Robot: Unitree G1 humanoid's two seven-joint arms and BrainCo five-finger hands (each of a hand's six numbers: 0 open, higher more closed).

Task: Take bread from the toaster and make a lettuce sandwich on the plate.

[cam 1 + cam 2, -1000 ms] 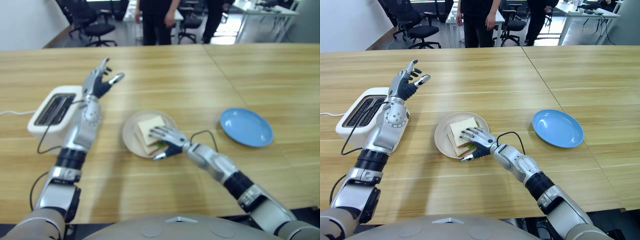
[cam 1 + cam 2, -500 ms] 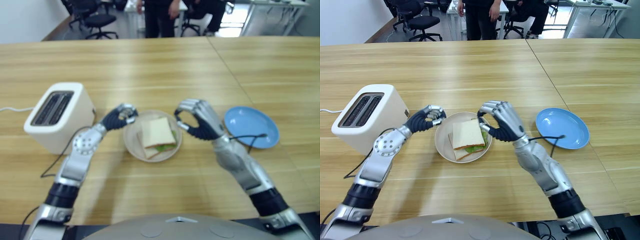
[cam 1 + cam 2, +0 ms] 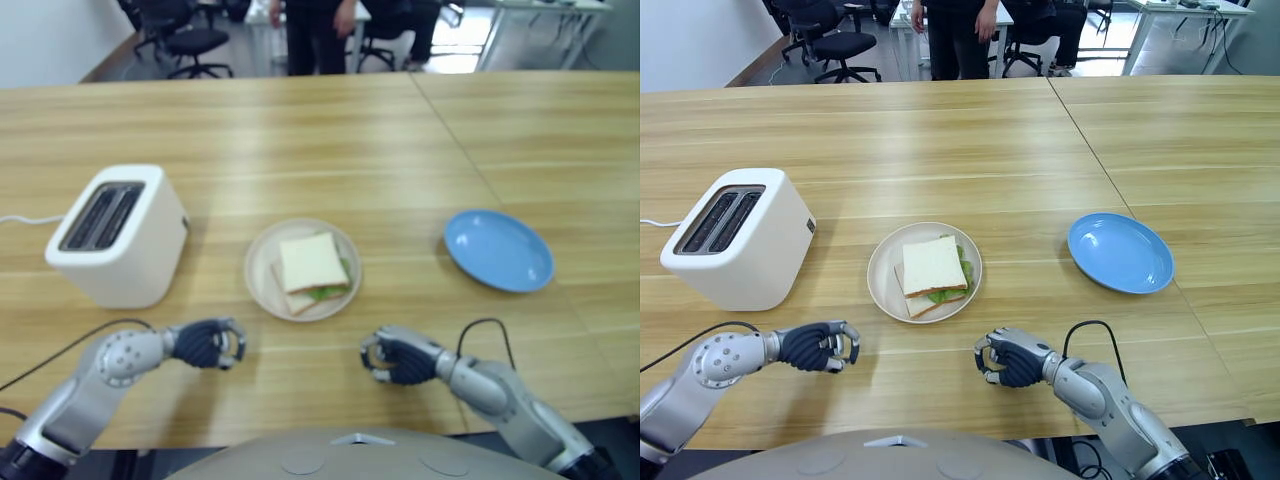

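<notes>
Square sandwich (image 3: 933, 276) on round beige plate (image 3: 887, 284)

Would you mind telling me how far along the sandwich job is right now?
Done, it seems: a sandwich with lettuce peeking out at its edge sits on the beige plate, and no bread sticks out of the toaster. In hand: nothing; the left hand and right hand are curled empty near the table's front edge. Left: nothing obvious.
</notes>
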